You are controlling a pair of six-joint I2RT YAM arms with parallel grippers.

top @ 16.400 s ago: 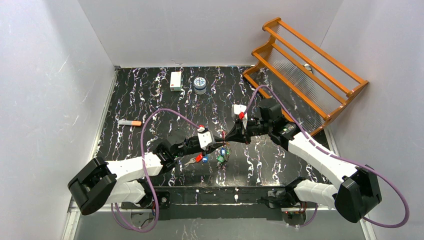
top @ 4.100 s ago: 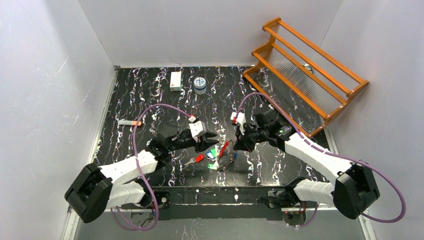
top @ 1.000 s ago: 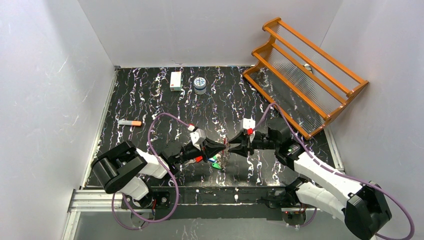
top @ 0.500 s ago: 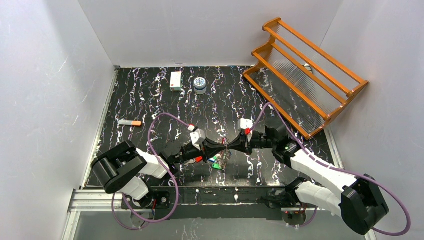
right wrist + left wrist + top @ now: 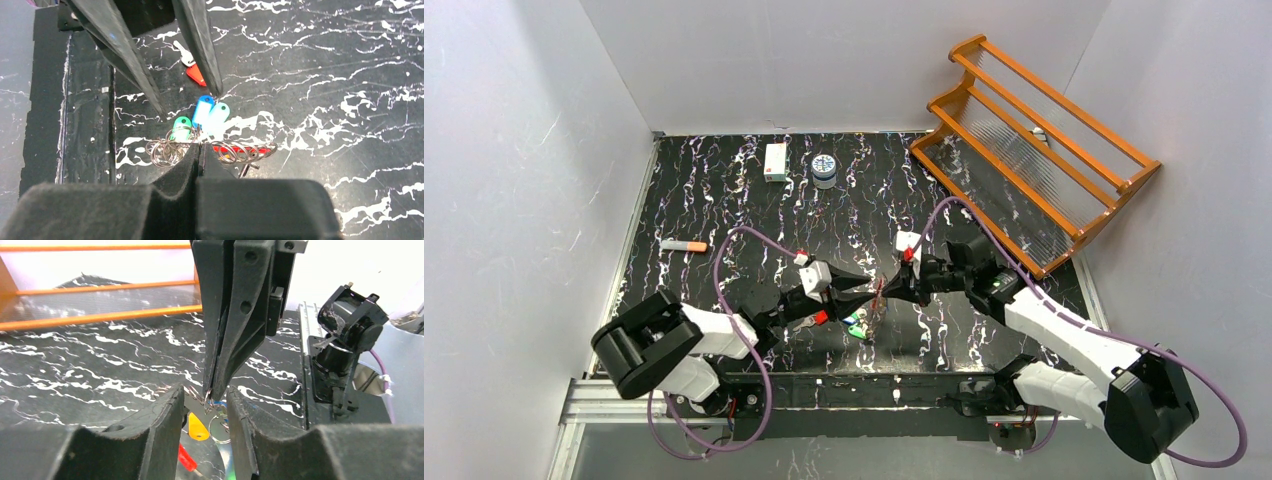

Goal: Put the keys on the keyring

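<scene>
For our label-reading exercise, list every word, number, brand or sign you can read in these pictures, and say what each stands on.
No text can be read in any view.
White box: a red mark on it, too small to read.
Round tin: bluish print on the lid, blurred.
Key tags: no writing shows on the faces in view.

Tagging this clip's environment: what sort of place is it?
Probably a lab robot test booth: plain white walls box in a black marbled tabletop, with loose props like an orange wooden rack.
</scene>
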